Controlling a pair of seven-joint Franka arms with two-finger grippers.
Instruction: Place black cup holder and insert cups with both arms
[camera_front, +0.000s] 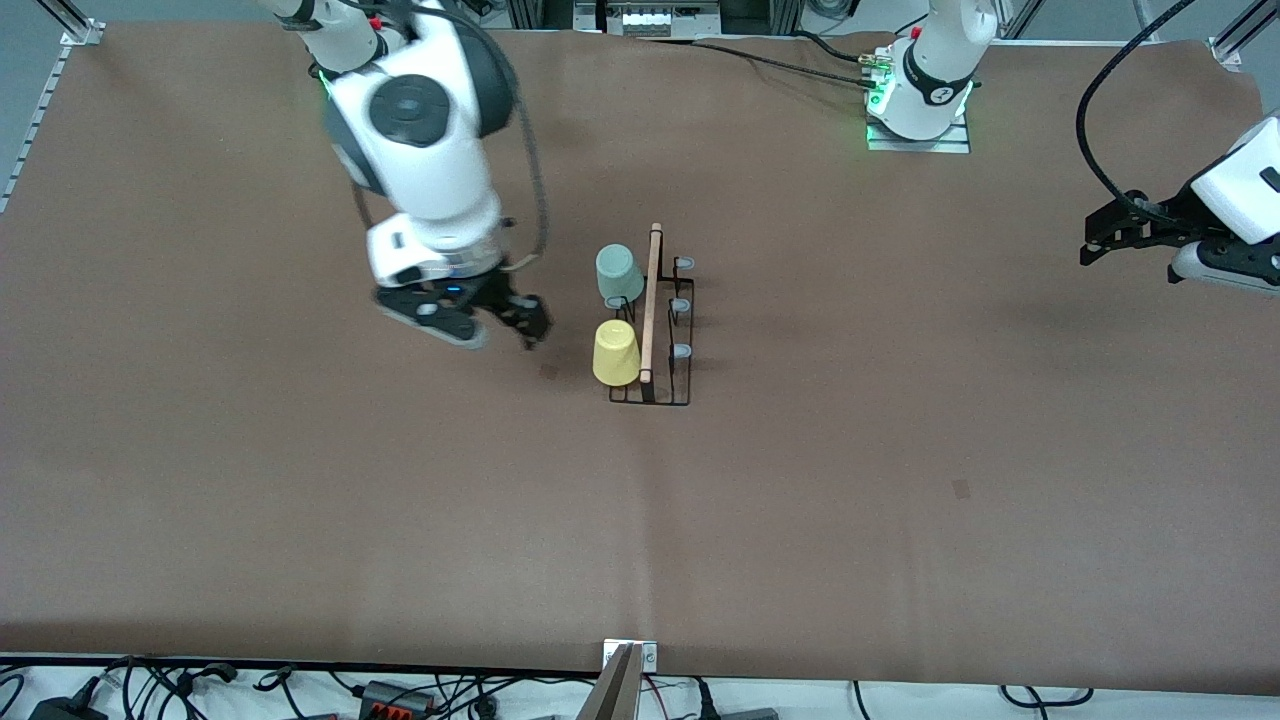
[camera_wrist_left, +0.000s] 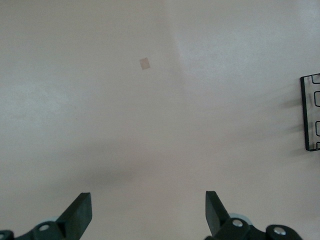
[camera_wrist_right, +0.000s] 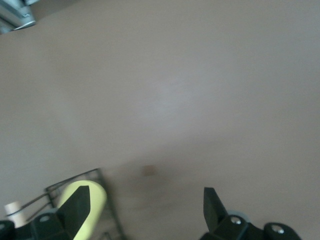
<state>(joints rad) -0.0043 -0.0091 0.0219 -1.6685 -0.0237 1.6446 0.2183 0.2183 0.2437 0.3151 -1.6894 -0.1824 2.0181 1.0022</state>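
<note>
The black cup holder (camera_front: 668, 330) stands mid-table, its wooden rod handle (camera_front: 651, 300) on top. A mint green cup (camera_front: 619, 275) and a yellow cup (camera_front: 616, 352) sit upside down on pegs on the side toward the right arm's end. Three grey-blue pegs (camera_front: 681, 305) on its side toward the left arm's end are bare. No light blue cup shows. My right gripper (camera_front: 528, 322) is open and empty above the table beside the yellow cup (camera_wrist_right: 95, 200). My left gripper (camera_front: 1098, 240) is open and empty at the left arm's end of the table; an edge of the holder (camera_wrist_left: 311, 112) shows in its view.
A small dark square mark (camera_front: 961, 489) is on the brown table cover nearer the front camera, also in the left wrist view (camera_wrist_left: 145, 63). Another faint mark (camera_front: 548, 371) lies near the right gripper. Cables and a bracket (camera_front: 628, 660) lie along the front edge.
</note>
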